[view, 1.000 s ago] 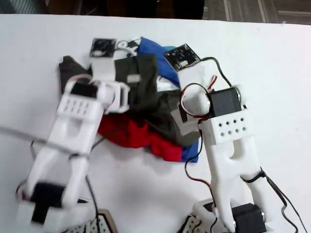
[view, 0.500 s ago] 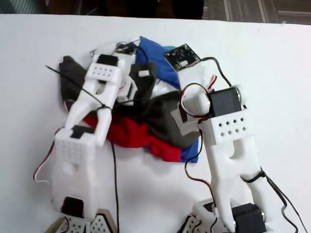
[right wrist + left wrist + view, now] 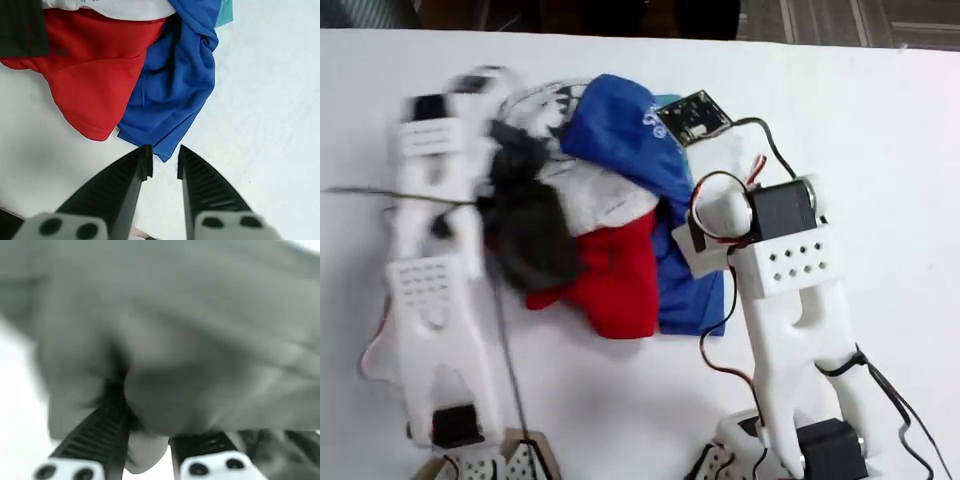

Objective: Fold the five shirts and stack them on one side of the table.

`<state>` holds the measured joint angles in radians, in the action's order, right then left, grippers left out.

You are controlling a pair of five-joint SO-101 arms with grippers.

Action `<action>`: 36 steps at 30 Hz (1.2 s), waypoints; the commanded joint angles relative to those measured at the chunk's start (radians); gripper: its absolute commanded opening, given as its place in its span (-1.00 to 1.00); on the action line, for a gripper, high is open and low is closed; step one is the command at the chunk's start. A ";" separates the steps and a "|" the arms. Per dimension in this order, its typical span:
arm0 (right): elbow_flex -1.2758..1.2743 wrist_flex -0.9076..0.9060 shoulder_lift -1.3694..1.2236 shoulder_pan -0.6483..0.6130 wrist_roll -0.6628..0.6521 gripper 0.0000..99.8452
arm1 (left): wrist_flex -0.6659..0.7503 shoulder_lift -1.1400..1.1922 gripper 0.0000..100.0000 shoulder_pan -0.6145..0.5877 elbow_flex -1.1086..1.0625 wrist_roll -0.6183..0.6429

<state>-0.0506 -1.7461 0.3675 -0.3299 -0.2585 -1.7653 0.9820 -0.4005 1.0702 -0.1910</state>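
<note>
Left hand [image 3: 147,437] — clamped on dark shirt [image 3: 530,235] (bunched).

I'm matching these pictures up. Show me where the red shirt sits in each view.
High view: red shirt at the pile's near edge, between the two arms.
Left wrist view: instead the dark grey shirt, pinched in the jaws.
Right wrist view: red shirt just beyond the jaws.
Shared landmark: blue shirt, touching its side.
</note>
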 commanded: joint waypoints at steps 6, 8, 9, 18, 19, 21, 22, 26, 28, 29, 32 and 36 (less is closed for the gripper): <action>0.044 -0.007 0.005 0.008 0.002 -0.82 | -0.014 -0.017 -0.95 -0.483 0.182 -0.120; 0.044 -0.007 0.005 0.008 0.002 -0.82 | -0.014 -0.017 -0.95 -0.571 0.243 -0.132; 0.044 -0.007 0.005 0.008 0.002 -0.82 | -0.014 -0.017 -0.95 -0.605 0.277 -0.140; 0.044 0.005 0.005 0.007 0.002 -0.82 | -0.020 -0.028 -0.61 -0.675 0.461 -0.272; 0.044 0.005 0.005 0.007 0.002 -0.82 | -0.020 -0.041 -0.49 -0.674 0.463 -0.272; 0.044 0.005 0.005 0.007 0.002 -0.82 | -0.020 -0.083 -0.35 -0.658 0.461 -0.270; 0.044 0.005 0.005 0.007 0.002 -0.82 | -0.020 -0.109 -0.35 -0.651 0.460 -0.270; 0.044 0.005 0.005 0.007 0.002 -0.82 | -0.020 -0.213 -0.37 -0.551 0.453 -0.273; 0.044 0.005 0.005 0.007 0.002 -0.82 | -0.020 -0.265 -0.37 -0.474 0.453 -0.278; 0.044 0.005 0.005 0.007 0.002 -0.82 | -0.021 -0.290 -0.35 -0.431 0.452 -0.288; 0.044 0.005 0.005 0.007 0.002 -0.82 | -0.023 -0.354 -0.33 -0.284 0.423 -0.296; 0.044 0.004 0.005 0.007 0.002 -0.82 | -0.025 -0.493 -0.33 -0.080 0.168 -0.288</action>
<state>-0.0506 -1.7461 0.3675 -0.3284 -0.2585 -1.7699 0.6368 -0.6276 1.3940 -0.4826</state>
